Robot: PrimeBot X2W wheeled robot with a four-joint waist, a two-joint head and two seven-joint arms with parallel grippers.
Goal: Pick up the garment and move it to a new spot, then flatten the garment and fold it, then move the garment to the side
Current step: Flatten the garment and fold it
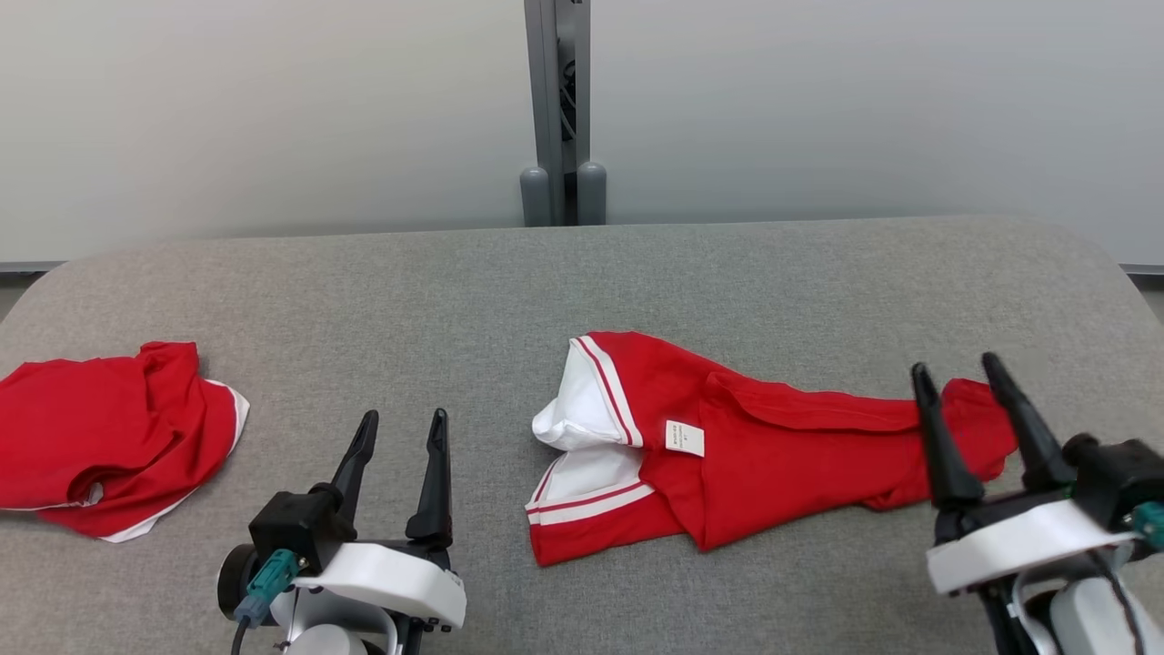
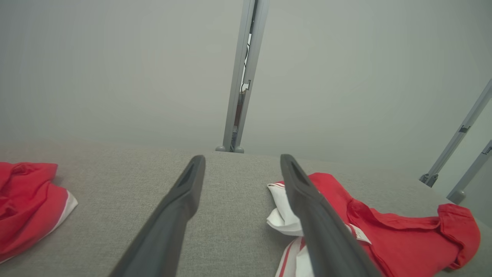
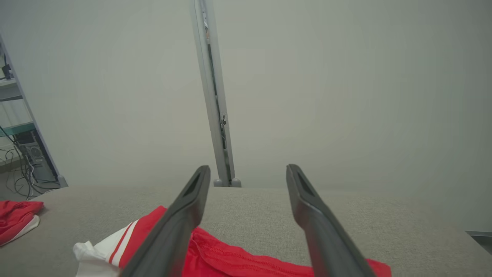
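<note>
Both sets of fingers (image 1: 435, 473) spread, left gripper (image 1: 404, 416) and right gripper (image 1: 956, 364) empty; garment (image 1: 773, 446) lies left-right, white-trimmed end (image 1: 582, 409) leftward

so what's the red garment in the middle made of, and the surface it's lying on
The red garment looks like a soft matte knit, probably cotton or polyester jersey: it creases and drapes limply, with white striped trim and a sewn-in label. The tabletop appears covered in grey woven fabric: fine weave texture, rounded corners.
</note>
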